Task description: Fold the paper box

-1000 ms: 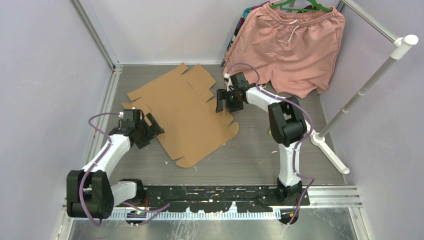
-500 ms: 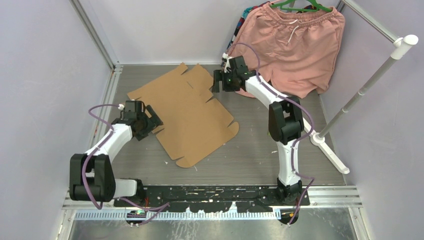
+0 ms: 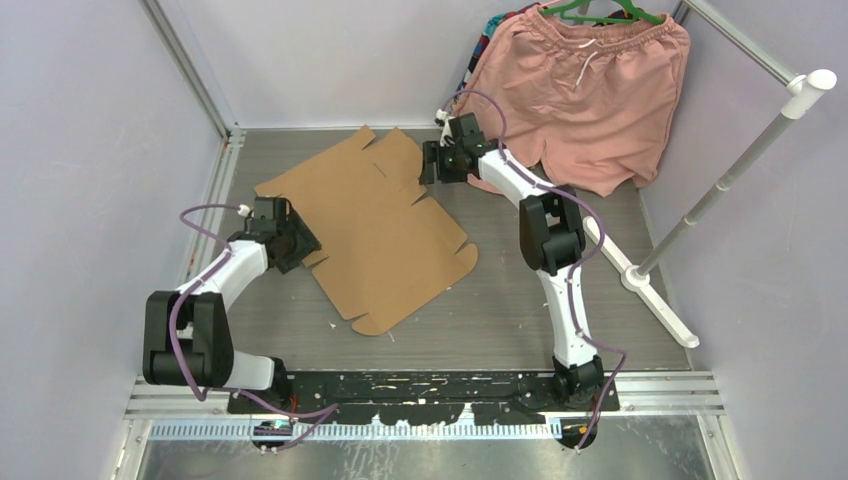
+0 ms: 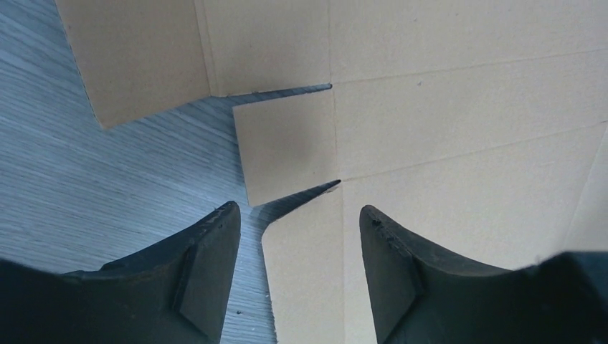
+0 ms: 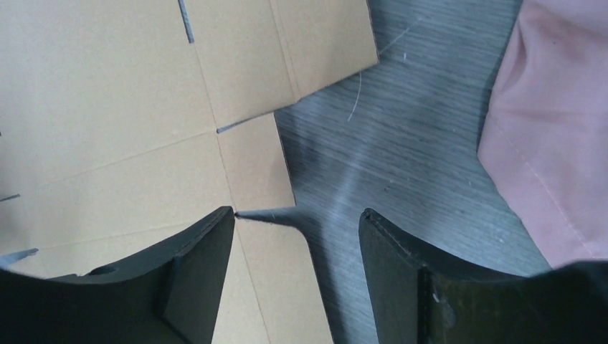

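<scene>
Overhead, the paper box (image 3: pixel 370 235) lies unfolded and flat on the grey table (image 3: pixel 520 300), in the upper middle of the frame with its tabs spread out. The left gripper (image 3: pixel 303 243) sits at the sheet's left edge, fingers (image 4: pixel 208 272) parted around a notched flap edge, gripping nothing. At the sheet's upper right edge the right gripper (image 3: pixel 430 165) is likewise spread and empty, one finger over cardboard, the other over bare table. Pink shorts (image 3: pixel 585 100) hang at upper right.

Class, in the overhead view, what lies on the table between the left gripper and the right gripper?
The flat paper box lies there, unfolded, filling the stretch from the left gripper to the right gripper; the top external view shows it.
</scene>
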Tool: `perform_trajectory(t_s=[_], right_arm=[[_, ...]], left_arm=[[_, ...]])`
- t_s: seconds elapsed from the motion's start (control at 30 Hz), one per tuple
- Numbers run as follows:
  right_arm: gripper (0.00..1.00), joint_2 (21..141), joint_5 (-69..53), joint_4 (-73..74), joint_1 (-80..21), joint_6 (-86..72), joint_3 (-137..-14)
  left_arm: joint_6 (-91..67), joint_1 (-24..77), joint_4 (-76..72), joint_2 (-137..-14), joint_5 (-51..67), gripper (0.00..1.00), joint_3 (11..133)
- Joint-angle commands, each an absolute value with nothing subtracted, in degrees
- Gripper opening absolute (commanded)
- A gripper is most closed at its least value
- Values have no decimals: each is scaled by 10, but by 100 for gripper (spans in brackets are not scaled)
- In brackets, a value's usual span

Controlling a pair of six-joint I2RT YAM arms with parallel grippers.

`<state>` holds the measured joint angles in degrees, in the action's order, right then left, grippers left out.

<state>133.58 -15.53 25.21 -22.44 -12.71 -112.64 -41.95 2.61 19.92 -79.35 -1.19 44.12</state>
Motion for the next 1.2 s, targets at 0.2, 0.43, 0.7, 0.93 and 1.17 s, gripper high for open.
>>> perform_trajectory(t_s=[0.2,0.43,0.7,0.93,1.17], right_arm=[[43,1349,-159,233,-219,-132,-1185],[42,1374,-144,248,-216,-133,-1213],[42,1404,-132,258,-216,-133,-1244],[42,1414,-130,263,-216,-127,-1248],[42,1424,-135,268,-225,-120,-1254]], left_arm=[[-407,22,192,-786,-67,7,464],[-405,22,241,-766,-120,0,463],[-411,19,271,-786,-162,0,462],[-426,17,248,-834,-160,0,459],[-425,18,226,-877,-160,0,469]])
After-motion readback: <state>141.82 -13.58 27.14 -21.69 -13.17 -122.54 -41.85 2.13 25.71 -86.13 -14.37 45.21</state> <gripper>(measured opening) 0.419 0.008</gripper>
